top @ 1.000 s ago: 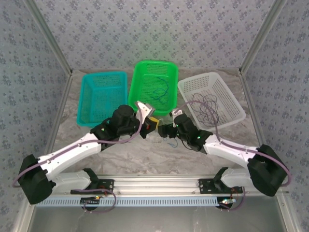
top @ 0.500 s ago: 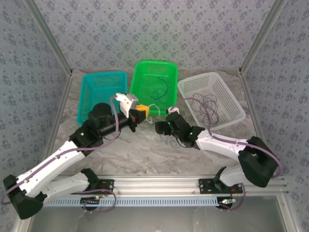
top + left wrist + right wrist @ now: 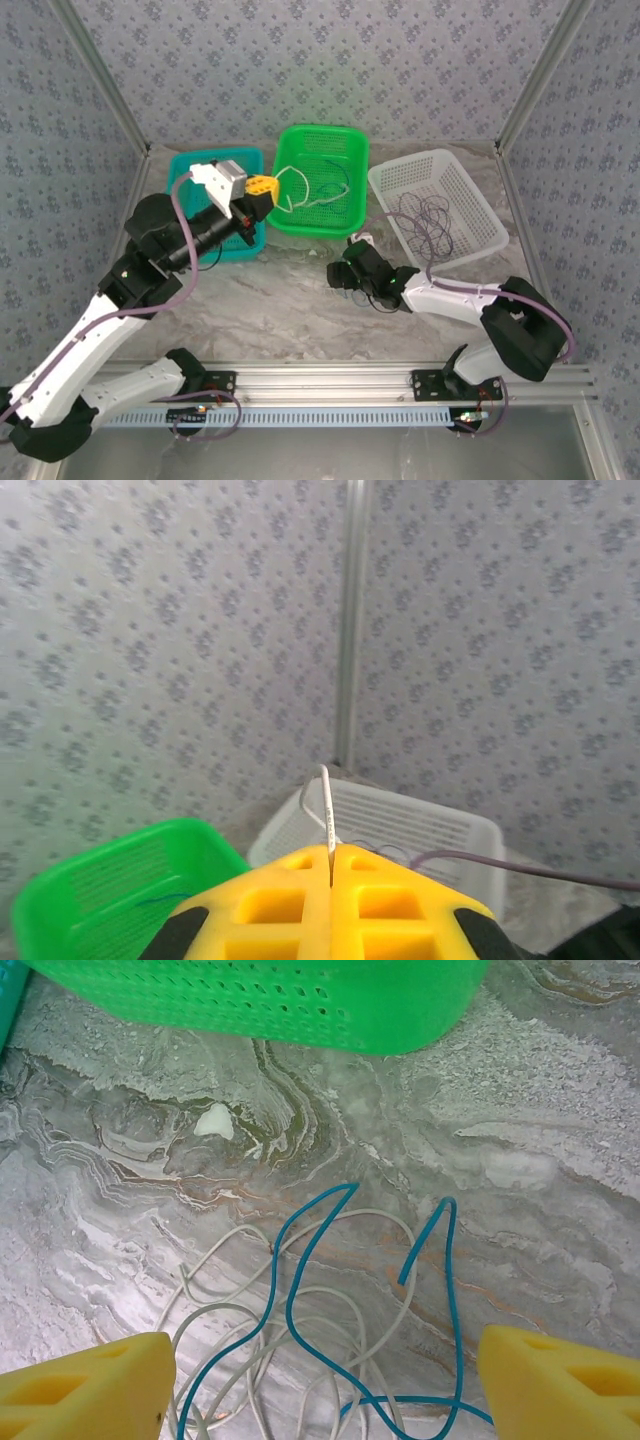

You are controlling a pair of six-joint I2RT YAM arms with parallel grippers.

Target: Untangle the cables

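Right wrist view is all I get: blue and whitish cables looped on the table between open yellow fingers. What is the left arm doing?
Observer: The left gripper is up in the air over the right edge of the teal basket, shut on a whitish cable.
Operator: Where does that cable go?
Observer: It arcs out over the green basket.
Operator: Any cables elsewhere?
Observer: A dark tangle sits in the white basket.
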